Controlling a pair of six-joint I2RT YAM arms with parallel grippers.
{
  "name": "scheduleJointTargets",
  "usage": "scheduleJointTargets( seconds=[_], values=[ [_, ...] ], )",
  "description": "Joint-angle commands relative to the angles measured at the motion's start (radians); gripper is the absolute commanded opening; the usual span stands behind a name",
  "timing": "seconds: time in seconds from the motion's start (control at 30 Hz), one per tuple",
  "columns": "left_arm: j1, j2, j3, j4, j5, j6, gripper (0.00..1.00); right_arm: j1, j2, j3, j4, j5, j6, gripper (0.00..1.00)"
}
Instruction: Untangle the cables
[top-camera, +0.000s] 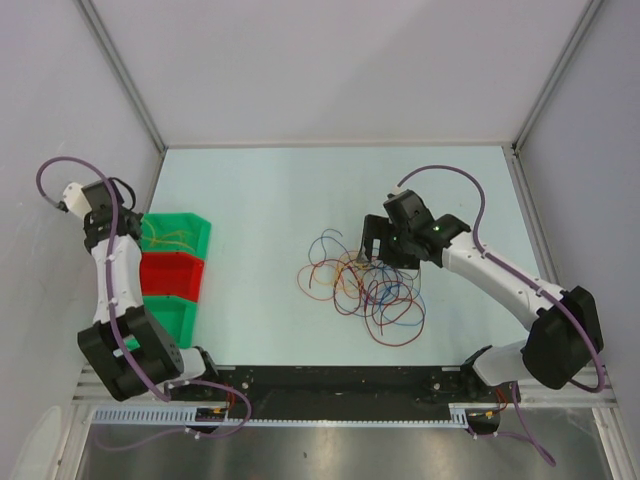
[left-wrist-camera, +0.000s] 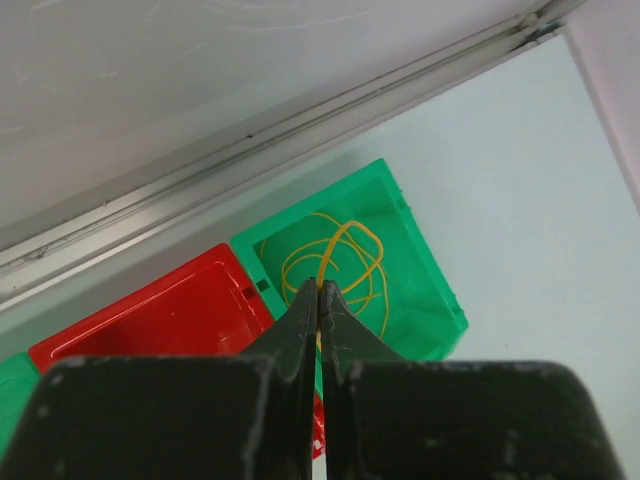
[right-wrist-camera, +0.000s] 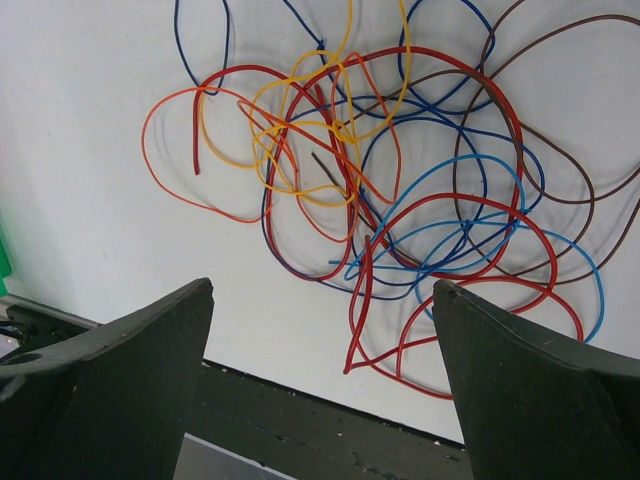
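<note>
The right gripper (top-camera: 372, 243) hangs just above the upper right part of the cables (top-camera: 362, 285), its jaws spread wide with nothing between them. In the right wrist view the two dark fingers (right-wrist-camera: 110, 385) frame the lower corners while the tangle fills the middle and upper frame. Red (right-wrist-camera: 420, 215), blue (right-wrist-camera: 470, 235), orange (right-wrist-camera: 175, 150), yellow (right-wrist-camera: 300, 130), dark blue and brown (right-wrist-camera: 560, 165) strands loop over one another on the pale desk (top-camera: 260, 200). The wide jaws aimed down at the heap suggest the arm is lining up to pick one strand out, and the crossings are dense enough that a single pinch could easily catch two.

The left gripper (left-wrist-camera: 318, 300) is closed, its fingers pressed together. A sliver of yellow shows at the seam, but I cannot tell whether a strand is pinched there. It hovers above a row of bins at the left of the top view. Directly below it, in the centre of the left wrist view, a green bin (left-wrist-camera: 440, 290) already holds a coil of yellow cable (left-wrist-camera: 335, 260). The red bin (left-wrist-camera: 150, 320) next to it looks empty. Another green bin (top-camera: 172, 318) sits at the lower end of the row. The bins seem meant for sorting by colour, so most of the work appears to lie ahead in the central heap.
</note>
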Motion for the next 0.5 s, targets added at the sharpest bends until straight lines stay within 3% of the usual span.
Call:
scheduleJointTargets(
  seconds=[0.0,0.2,0.47],
  values=[
    [0.035,0.021,-0.014,0.059,0.033,-0.063,0.00,0.008,0.010,0.038,-0.006,0.016,-0.026,0.95],
    [0.034,0.061,-0.047,0.133,0.073,-0.090,0.00,0.006,0.018,0.030,0.005,0.013,-0.046,0.95],
    [0.035,0.026,-0.073,0.241,-0.004,-0.123,0.00,0.008,0.005,0.004,0.021,0.025,-0.062,0.96]
  ],
)
